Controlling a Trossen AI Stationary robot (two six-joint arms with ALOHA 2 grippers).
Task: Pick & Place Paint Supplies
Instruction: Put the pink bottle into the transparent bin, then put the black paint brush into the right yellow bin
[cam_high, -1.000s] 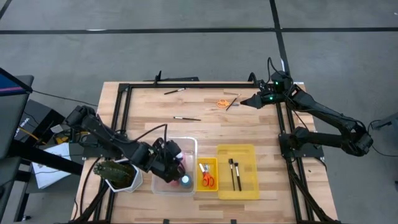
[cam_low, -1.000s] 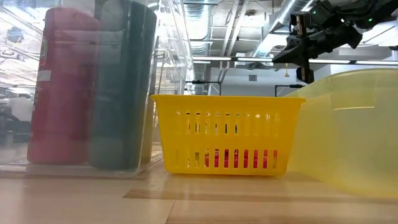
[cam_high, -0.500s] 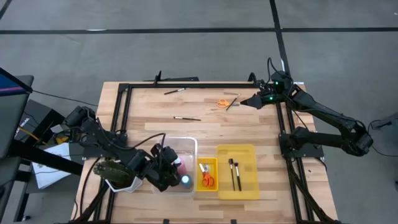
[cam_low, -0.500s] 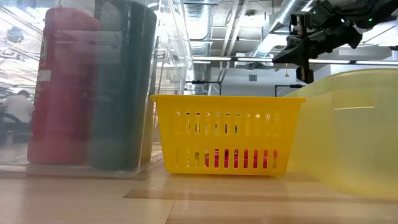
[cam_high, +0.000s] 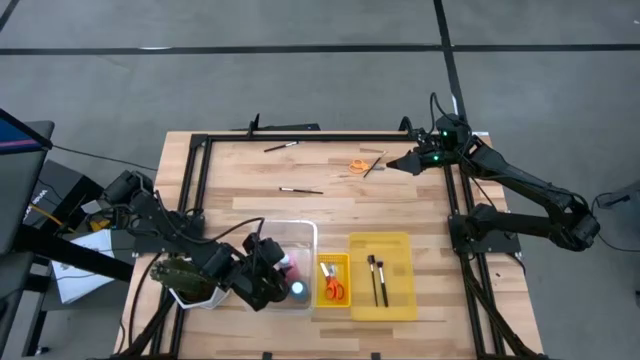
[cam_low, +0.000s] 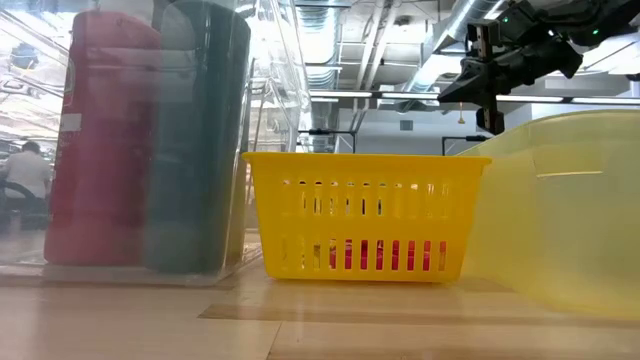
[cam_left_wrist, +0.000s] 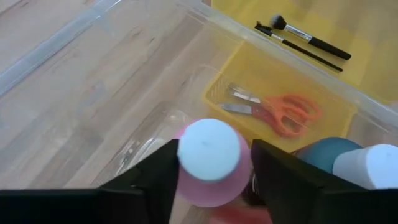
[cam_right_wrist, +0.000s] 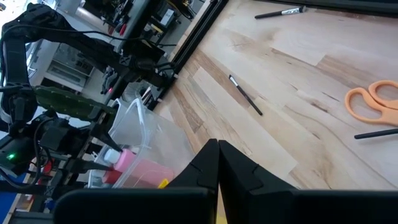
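A: Where are we standing with the left gripper (cam_high: 268, 283)?
B: We are hovering it over the clear bin (cam_high: 308, 232) at the table's near edge. In the left wrist view its fingers (cam_left_wrist: 152, 180) are flanking the white cap of the pink paint bottle (cam_left_wrist: 208, 163), spread slightly with slim gaps on both sides, so we are not pinching it.
A: And the other bottles?
B: The dark blue bottle (cam_left_wrist: 329, 152) is standing just beside the pink one in that bin, a red one (cam_low: 100, 140) next to it in the low view.
A: The right gripper (cam_high: 392, 164)?
B: We are holding it above the far right of the table, fingers pressed together, carrying nothing. Orange scissors (cam_high: 357, 165) and a paintbrush (cam_high: 372, 166) are lying just left of it; two more brushes (cam_high: 300, 190) are lying farther left.
A: Already sorted?
B: Orange-handled scissors (cam_high: 333, 288) are lying in the small yellow basket (cam_high: 330, 262), two brushes (cam_high: 377, 278) in the yellow bin (cam_high: 400, 245).
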